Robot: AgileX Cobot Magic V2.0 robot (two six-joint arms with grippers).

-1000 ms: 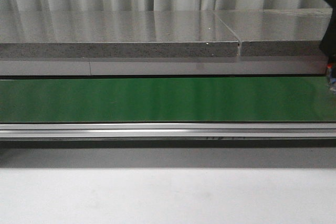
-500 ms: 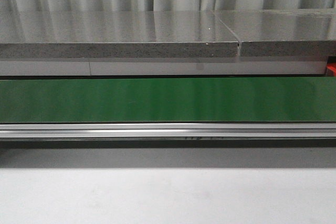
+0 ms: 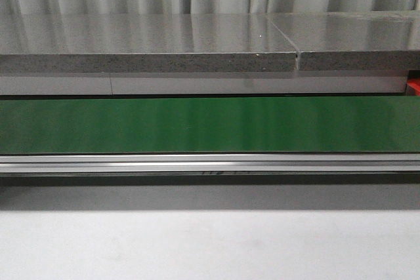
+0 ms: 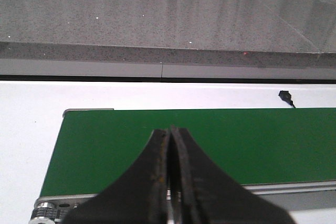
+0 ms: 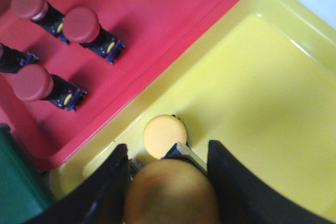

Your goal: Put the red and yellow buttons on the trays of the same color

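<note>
In the right wrist view my right gripper [image 5: 168, 149] is shut on a yellow button [image 5: 170, 192], whose round cap fills the space between the fingers. It hangs low over the near corner of the yellow tray [image 5: 252, 77]. A second yellow button [image 5: 164, 135] lies in that tray just beyond the fingertips. The red tray [image 5: 157, 9] beside it holds several red buttons [image 5: 81, 24] with black bodies. My left gripper [image 4: 169, 129] is shut with nothing in it, over the end of the green belt [image 4: 105, 140]. Neither gripper shows in the front view.
The green conveyor belt [image 3: 197, 122] runs across the front view with a metal rail along its near side. A grey stone counter [image 3: 164, 37] stands behind it and a white table [image 3: 197, 247] in front. A sliver of the red tray [image 3: 414, 86] shows at the right edge. A small black cable end [image 4: 285, 97] lies beyond the belt.
Earlier the right arm's dark shape stood at the right edge of the front view. It has since left the view, uncovering a sliver of the red tray.
</note>
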